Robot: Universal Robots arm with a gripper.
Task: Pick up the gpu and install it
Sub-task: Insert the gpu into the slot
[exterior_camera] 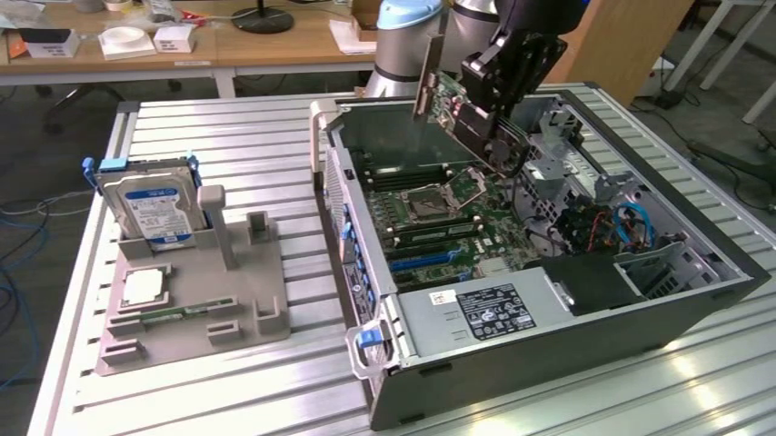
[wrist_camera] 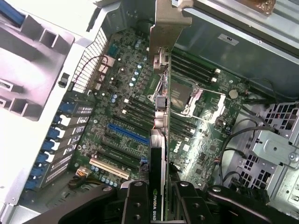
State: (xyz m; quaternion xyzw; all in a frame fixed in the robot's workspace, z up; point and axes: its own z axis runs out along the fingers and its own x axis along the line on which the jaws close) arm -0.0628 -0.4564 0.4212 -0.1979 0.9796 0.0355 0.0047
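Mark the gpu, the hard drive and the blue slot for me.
gpu [exterior_camera: 446, 94]: exterior view, on its green board near the silver bracket.
hard drive [exterior_camera: 151, 214]: exterior view, on its blue-white label.
blue slot [wrist_camera: 128, 134]: wrist view, about mid-length of the slot.

Arm [exterior_camera: 402, 64]: silver-grey tube sections with a pale blue joint cap [exterior_camera: 409, 13], at 12 o'clock in the exterior view. Gripper [exterior_camera: 503, 145]: matte black, with a blocky angular housing, at 4 o'clock from the blue cap. In the wrist view, black fingers [wrist_camera: 135, 205] carry round recessed screws. Curved black linkage arms sit on both sides of them.
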